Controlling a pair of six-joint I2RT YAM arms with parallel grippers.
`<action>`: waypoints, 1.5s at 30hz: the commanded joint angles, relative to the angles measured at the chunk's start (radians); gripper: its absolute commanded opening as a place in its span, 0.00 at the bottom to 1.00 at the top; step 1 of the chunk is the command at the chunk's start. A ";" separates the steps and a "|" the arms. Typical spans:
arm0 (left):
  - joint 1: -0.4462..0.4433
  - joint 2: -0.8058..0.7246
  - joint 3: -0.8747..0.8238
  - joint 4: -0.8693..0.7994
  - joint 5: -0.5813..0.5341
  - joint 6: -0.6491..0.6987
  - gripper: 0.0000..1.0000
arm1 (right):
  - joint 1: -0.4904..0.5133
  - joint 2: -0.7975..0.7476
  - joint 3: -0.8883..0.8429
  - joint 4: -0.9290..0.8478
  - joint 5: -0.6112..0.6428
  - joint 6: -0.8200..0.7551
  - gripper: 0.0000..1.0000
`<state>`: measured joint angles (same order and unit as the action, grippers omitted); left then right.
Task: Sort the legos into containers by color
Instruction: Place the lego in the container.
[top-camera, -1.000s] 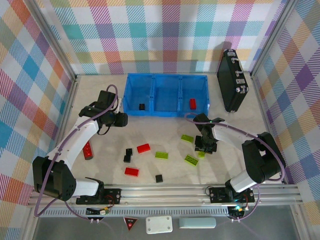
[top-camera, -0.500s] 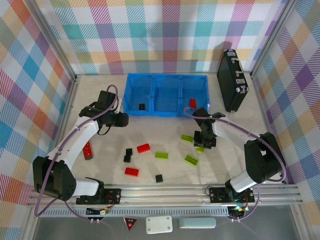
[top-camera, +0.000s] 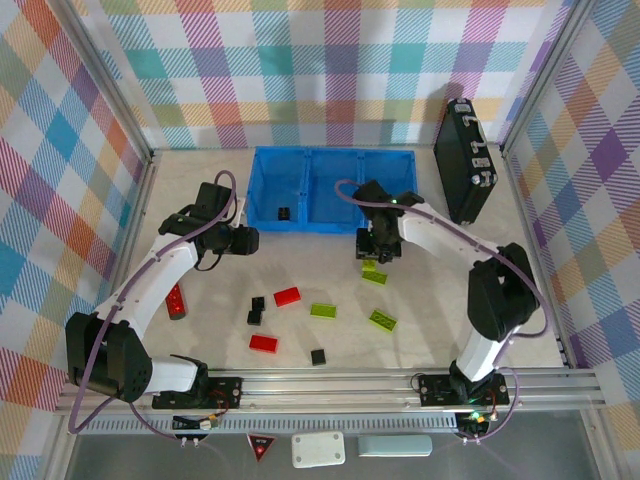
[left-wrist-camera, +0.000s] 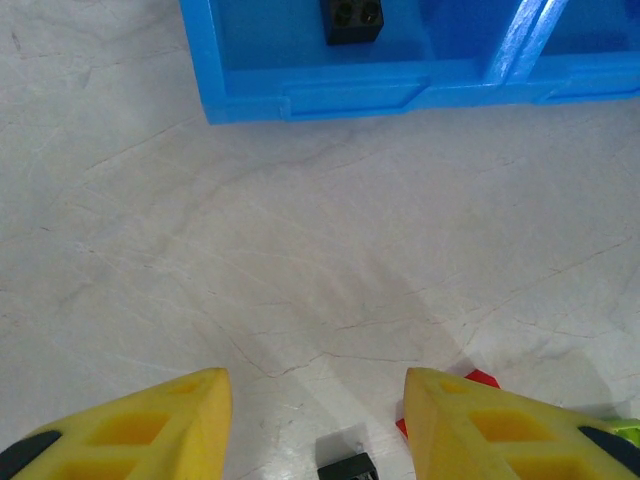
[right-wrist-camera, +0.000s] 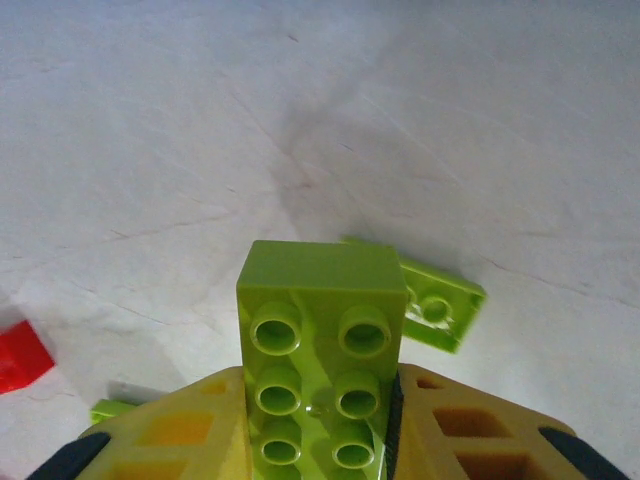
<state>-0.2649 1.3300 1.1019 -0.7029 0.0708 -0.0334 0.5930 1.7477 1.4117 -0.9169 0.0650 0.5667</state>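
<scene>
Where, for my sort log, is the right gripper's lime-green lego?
In the top view, the lime-green lego is clamped in the right gripper, just in front of the blue tray, beside a loose green lego.

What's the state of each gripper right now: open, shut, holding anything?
Left gripper: open, nothing between its fingers.
Right gripper: closed on a lime-green brick.

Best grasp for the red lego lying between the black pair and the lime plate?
Come straight down on the red lego and pinch its two long edges, across the narrow width. It lies flat and slightly skewed, with nothing touching its sides, so the fingers should fit.
</scene>
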 joint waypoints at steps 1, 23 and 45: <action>0.011 -0.017 -0.007 0.014 0.035 -0.008 0.49 | 0.008 0.058 0.111 -0.032 -0.007 -0.023 0.34; 0.010 -0.014 -0.020 0.026 0.053 -0.018 0.49 | -0.009 0.584 0.903 -0.165 0.062 -0.142 0.34; 0.010 -0.019 -0.017 0.023 0.061 -0.021 0.49 | -0.044 0.825 1.047 -0.104 0.053 -0.185 0.37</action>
<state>-0.2649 1.3300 1.0935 -0.6956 0.1162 -0.0402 0.5507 2.5408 2.4481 -1.0145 0.1188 0.3798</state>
